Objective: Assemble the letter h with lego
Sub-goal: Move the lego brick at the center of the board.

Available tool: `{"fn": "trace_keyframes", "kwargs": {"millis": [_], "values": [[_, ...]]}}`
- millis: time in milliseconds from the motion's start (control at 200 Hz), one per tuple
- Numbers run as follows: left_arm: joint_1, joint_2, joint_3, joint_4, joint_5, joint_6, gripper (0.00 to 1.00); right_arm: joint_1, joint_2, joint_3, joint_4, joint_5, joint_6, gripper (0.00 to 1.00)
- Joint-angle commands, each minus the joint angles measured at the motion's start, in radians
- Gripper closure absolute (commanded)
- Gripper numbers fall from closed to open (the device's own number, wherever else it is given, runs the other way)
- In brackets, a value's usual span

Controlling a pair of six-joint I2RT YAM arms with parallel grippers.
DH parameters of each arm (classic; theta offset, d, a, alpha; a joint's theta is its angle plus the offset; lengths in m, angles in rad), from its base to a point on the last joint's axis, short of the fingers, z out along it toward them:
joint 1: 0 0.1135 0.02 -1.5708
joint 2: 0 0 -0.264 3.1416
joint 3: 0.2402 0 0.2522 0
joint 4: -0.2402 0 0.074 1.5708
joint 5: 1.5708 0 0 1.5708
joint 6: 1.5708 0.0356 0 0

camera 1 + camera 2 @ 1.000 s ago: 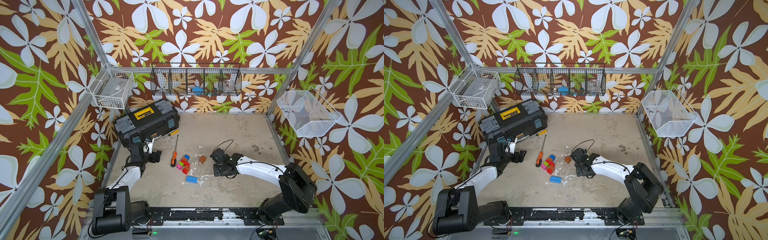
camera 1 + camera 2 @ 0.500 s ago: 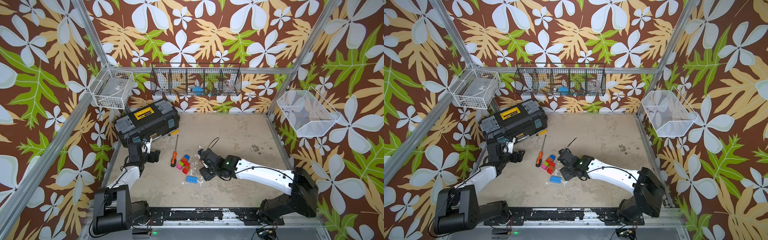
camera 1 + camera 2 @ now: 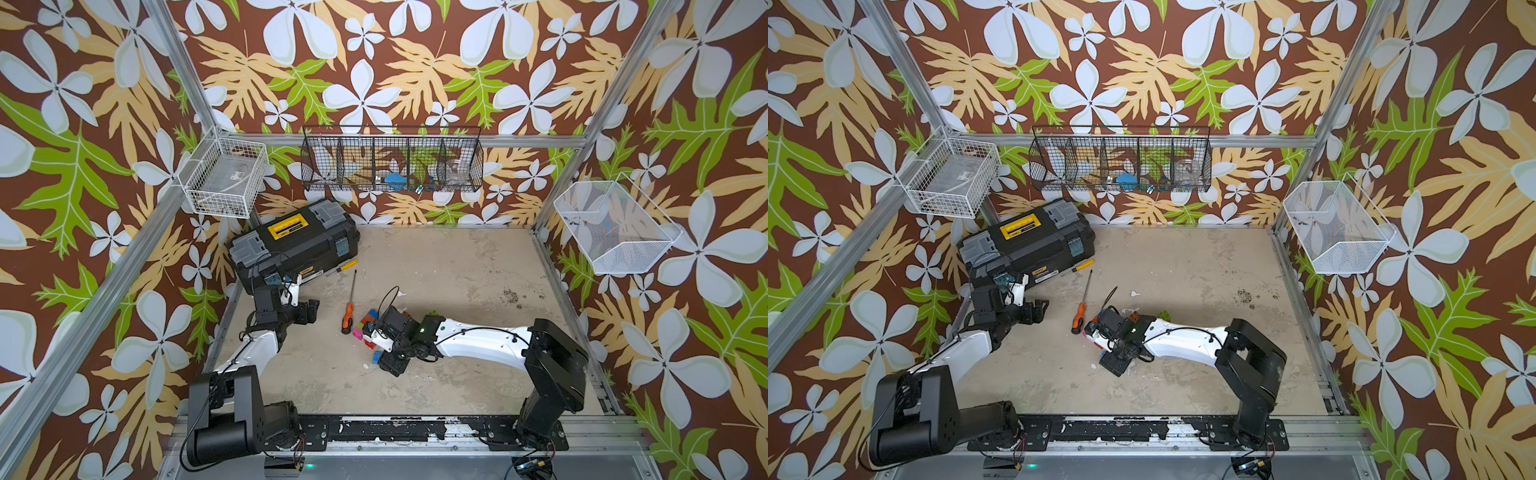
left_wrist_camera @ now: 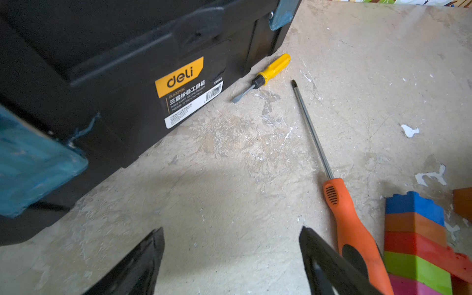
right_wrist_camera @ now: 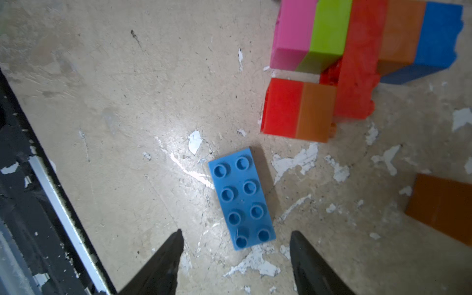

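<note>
Right hand (image 5: 236, 232) is low over the worktop (image 5: 115, 115), fingers spread wide, gripping nothing. A flat blue brick (image 5: 241, 199) lies studs-up just ahead of it. The brick's near end reaches in between the two fingertips, with a clear gap on either side.

The letter h (image 5: 357, 51) lies on its side just beyond the blue brick, not touching it. Its column is banded pink, green, red, orange, blue, with a short red-and-orange leg alongside. A loose orange-brown brick (image 5: 441, 204) sits apart from both. In both top views the letter h is mid-worktop, partly hidden under the right arm.

Left hand (image 4: 231, 229) is wide and empty, near the black toolbox (image 4: 127, 76). The orange-handled screwdriver (image 4: 350, 222) lies just beside the letter h, on the left hand's side. A small yellow screwdriver (image 4: 270, 71) lies close by the toolbox.
</note>
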State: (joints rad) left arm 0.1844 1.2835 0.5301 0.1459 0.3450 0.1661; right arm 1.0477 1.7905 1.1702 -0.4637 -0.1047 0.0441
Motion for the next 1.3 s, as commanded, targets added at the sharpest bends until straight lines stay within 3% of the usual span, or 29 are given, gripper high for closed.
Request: {"fn": "trace_keyframes", "kwargs": {"millis": [0, 155, 340, 595, 716, 816, 881, 1071, 1186, 1296], "values": [[0.005, 0.003, 0.005, 0.012, 0.018, -0.002, 0.13, 0.002, 0.043, 0.021, 0.009, 0.014, -0.051, 0.36], [0.01, 0.007, 0.007, 0.01, 0.025, -0.004, 0.13, 0.002, 0.083, 0.0, 0.01, 0.023, -0.028, 0.54], [0.013, 0.014, 0.011, 0.004, 0.03, -0.004, 0.13, -0.017, -0.037, -0.146, 0.06, 0.054, 0.127, 0.65], [0.014, 0.027, 0.018, 0.001, 0.038, -0.004, 0.13, -0.022, -0.178, -0.351, 0.095, 0.053, 0.332, 0.69], [0.015, 0.032, 0.019, -0.002, 0.046, -0.004, 0.13, -0.022, -0.21, -0.354, 0.068, 0.071, 0.456, 0.61], [0.015, 0.033, 0.019, -0.004, 0.046, -0.004, 0.13, -0.023, -0.251, -0.321, 0.051, 0.089, 0.474, 0.42], [0.016, 0.034, 0.021, -0.004, 0.049, -0.002, 0.13, -0.03, -0.286, -0.29, 0.03, 0.12, 0.454, 0.36], [0.019, 0.031, 0.019, -0.007, 0.056, 0.001, 0.13, -0.182, -0.314, -0.233, -0.032, 0.161, 0.303, 0.31], [0.019, 0.037, 0.023, -0.01, 0.061, 0.003, 0.13, -0.235, -0.274, -0.214, -0.06, 0.227, 0.225, 0.29], [0.022, 0.032, 0.021, -0.01, 0.064, 0.003, 0.13, -0.27, -0.234, -0.213, -0.073, 0.218, 0.19, 0.28]]}}
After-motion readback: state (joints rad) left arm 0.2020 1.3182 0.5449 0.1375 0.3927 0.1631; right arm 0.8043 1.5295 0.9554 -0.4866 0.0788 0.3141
